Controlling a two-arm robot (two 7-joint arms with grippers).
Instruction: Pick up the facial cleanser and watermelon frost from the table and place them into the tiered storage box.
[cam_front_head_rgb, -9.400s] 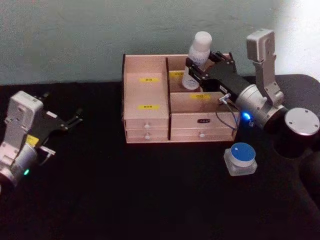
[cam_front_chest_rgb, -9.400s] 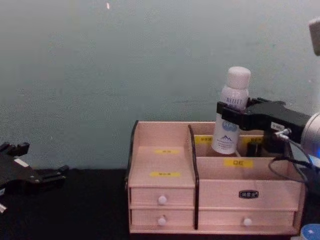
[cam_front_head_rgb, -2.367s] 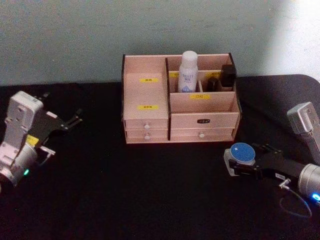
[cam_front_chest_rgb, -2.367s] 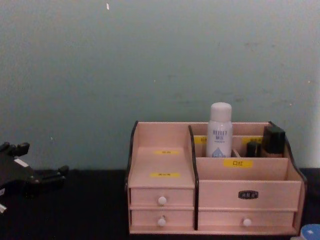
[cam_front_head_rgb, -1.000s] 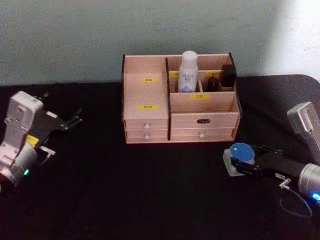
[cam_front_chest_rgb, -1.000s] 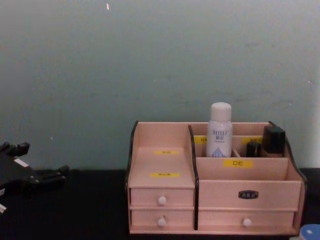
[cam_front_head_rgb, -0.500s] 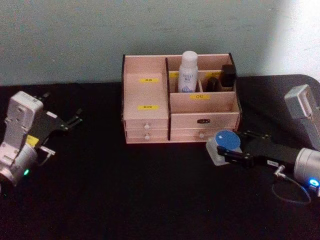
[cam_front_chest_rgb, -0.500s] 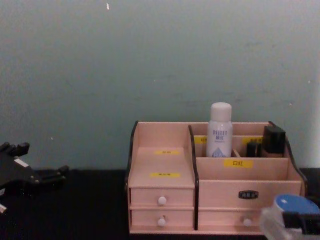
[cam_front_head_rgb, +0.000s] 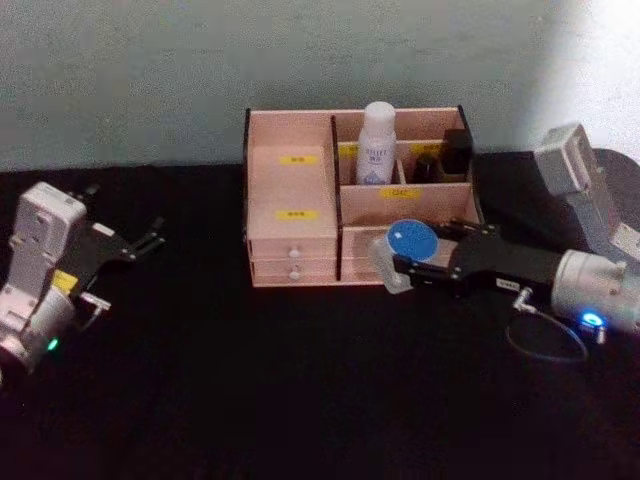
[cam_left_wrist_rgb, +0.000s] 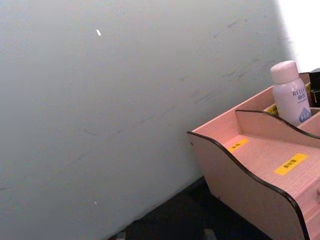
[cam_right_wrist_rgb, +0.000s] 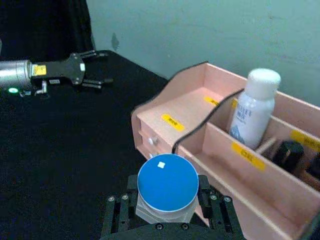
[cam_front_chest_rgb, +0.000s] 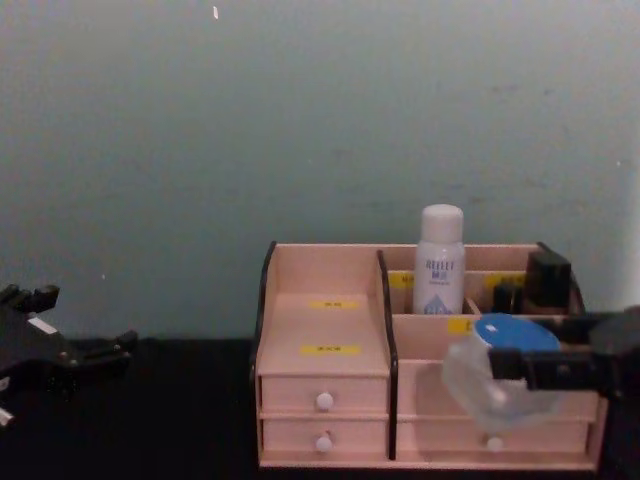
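Observation:
The facial cleanser (cam_front_head_rgb: 377, 145) (cam_front_chest_rgb: 439, 272) (cam_right_wrist_rgb: 255, 107) stands upright in a back compartment of the tiered storage box (cam_front_head_rgb: 290, 185) (cam_front_chest_rgb: 325, 320) (cam_right_wrist_rgb: 185, 107). The watermelon frost (cam_front_head_rgb: 411, 240) (cam_front_chest_rgb: 515, 333) (cam_right_wrist_rgb: 167, 185), a clear jar with a blue lid, hangs above the table just in front of the box's right half. My right gripper (cam_front_head_rgb: 415, 256) (cam_front_chest_rgb: 510, 365) (cam_right_wrist_rgb: 167, 206) is shut on its sides. My left gripper (cam_front_head_rgb: 150, 240) (cam_front_chest_rgb: 110, 350) (cam_right_wrist_rgb: 95, 67) rests open at the far left, well away from the box.
Small black bottles (cam_front_head_rgb: 457, 152) (cam_front_chest_rgb: 548, 280) occupy the box's back right compartment. The wall rises directly behind the box. Black tabletop (cam_front_head_rgb: 250, 380) stretches open in front and to the left. A cable loop (cam_front_head_rgb: 545, 345) hangs under my right wrist.
My right gripper left the cleanser standing in the box, went down to the blue-lidded jar, shut on it, then lifted it up and leftward to the box's front. The left arm stayed put.

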